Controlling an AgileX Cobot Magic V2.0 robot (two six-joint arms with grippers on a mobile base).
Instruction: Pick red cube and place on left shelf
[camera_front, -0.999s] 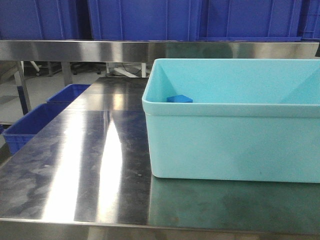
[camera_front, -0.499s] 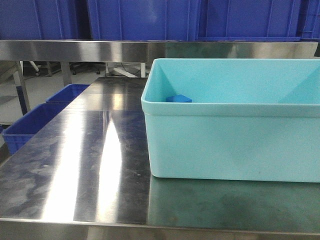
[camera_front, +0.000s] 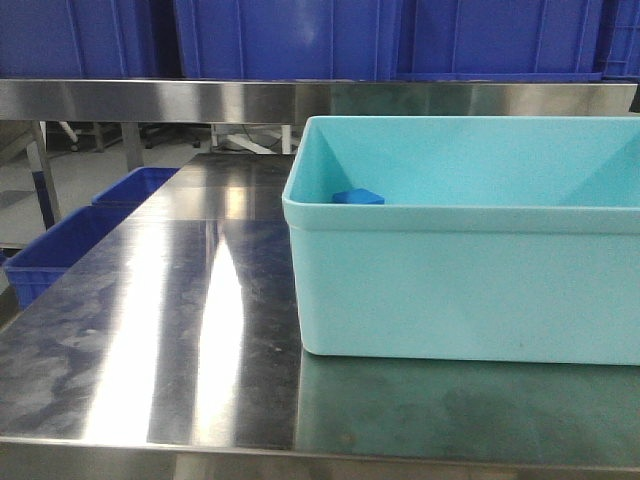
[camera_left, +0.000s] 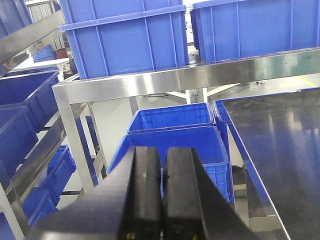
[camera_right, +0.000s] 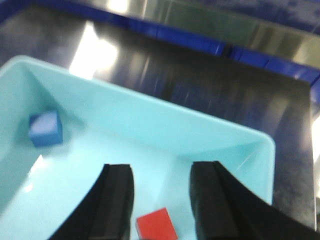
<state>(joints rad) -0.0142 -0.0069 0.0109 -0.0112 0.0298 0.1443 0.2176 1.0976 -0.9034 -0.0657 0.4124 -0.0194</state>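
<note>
The red cube lies on the floor of a light teal bin, seen in the right wrist view. My right gripper hangs open above the bin, the cube low between its two black fingers and closer to the left one, touching neither. My left gripper is shut with nothing in it, off the table's left side above blue crates. The left shelf, a steel rack with a flat riveted rail and large blue crates on top, stands ahead of it. In the front view the cube is hidden behind the bin wall.
A blue cube sits in the bin's far left corner, its top showing in the front view as the blue cube. The bin stands on a steel table. Blue crates sit low beside the table's left edge.
</note>
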